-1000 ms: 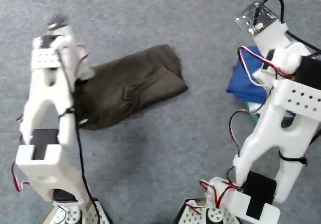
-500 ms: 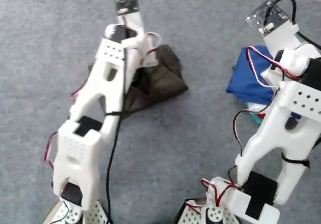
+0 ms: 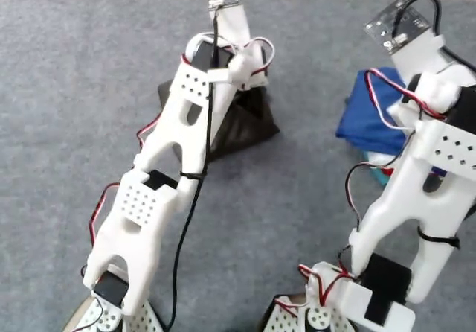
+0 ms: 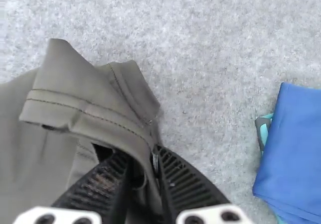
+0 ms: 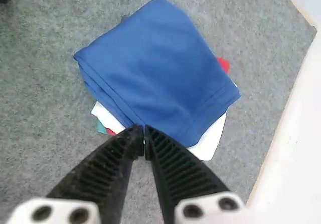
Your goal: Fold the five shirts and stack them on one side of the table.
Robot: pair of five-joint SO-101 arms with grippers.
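- Tabletop (image 3: 67, 86): I judge the task nearly done. The stack (image 3: 364, 120) sits on the right, blue shirt (image 5: 150, 78) on top.
- Right wrist view shows lower shirts' edges (image 5: 213, 138). From above, the arm partly covers them.
- Olive shirt (image 4: 75, 98): mid-tabletop, bunched, not yet stacked.
- Left gripper (image 4: 143, 166): fingers pinch the olive hem.
- Right gripper (image 5: 144, 131): fingers closed, empty, over the stack.

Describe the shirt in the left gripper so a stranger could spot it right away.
On the grey table, look near the far edge, left of the stack topped by the blue shirt. The olive shirt lies alone there, pinched in the left gripper: the only dark garment, off the stack.
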